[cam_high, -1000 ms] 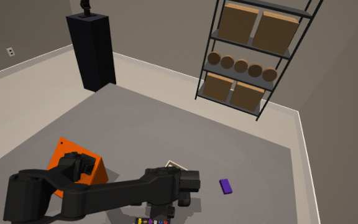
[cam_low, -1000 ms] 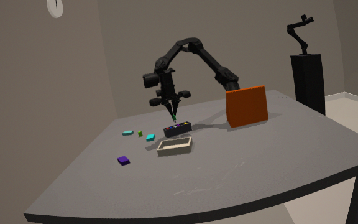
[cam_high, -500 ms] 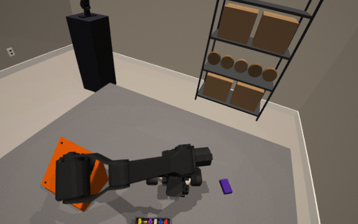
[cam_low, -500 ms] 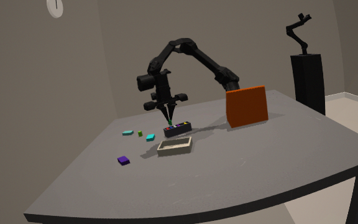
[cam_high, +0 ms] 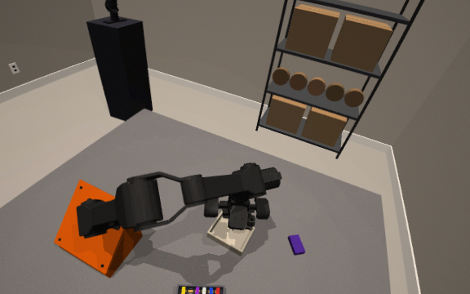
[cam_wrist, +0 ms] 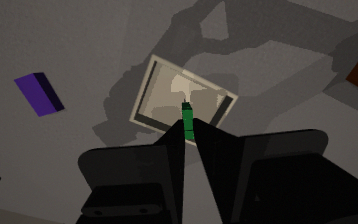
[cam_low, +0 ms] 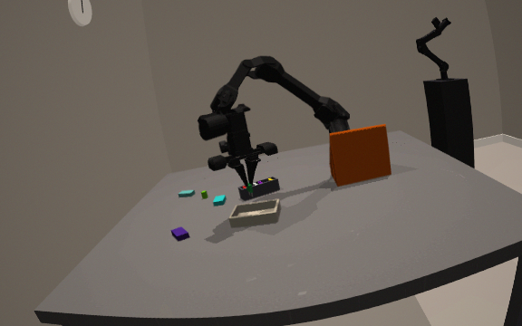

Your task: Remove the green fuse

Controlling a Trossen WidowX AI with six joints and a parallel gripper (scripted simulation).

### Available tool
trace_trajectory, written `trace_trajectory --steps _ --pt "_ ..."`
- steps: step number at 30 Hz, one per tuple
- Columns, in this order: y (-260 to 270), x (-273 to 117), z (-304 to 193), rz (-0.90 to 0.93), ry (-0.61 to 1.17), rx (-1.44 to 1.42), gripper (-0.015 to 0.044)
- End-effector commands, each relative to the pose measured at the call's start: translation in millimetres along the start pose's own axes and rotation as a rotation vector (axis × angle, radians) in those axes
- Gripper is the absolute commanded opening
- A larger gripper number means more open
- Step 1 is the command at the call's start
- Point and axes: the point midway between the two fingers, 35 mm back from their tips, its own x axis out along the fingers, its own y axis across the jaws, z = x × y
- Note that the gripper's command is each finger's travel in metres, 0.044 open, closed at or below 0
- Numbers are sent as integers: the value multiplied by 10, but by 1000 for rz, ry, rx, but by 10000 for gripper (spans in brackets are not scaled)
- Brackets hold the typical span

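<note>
Gripper: the gripper (cam_wrist: 189,131) was clamped narrowly on the green fuse (cam_wrist: 187,120), pointing down at the table (cam_low: 379,235).
Fuse axis: the green fuse's long axis ran in line with the fingers, its free end sticking out beyond the fingertips toward the tray (cam_wrist: 152,75) below.
Fuse position: in the wrist view the fuse's free end lay over the tray's pale floor, near the tray's middle; whether it hung above the tray or touched it could not be told.
Exterior view: the green fuse showed at the fingertips, in front of the fuse block (cam_low: 270,185) as seen from there, with the tray nearer the camera.
Fuse block: it sat at the bottom edge of the top view (cam_high: 201,290), well apart from the tray, with yellow, purple, white, blue and red fuses in a row.
Other items: a purple block (cam_high: 296,244) lay on the table beside the tray; the orange base (cam_high: 81,229) carried the arm.
</note>
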Motion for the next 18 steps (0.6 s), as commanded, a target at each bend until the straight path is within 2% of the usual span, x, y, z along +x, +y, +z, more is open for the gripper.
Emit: trace_trajectory --steps 1,18 --pt "21 11 -106 -3 1 7 0" --pt "26 247 -104 -3 0 7 0"
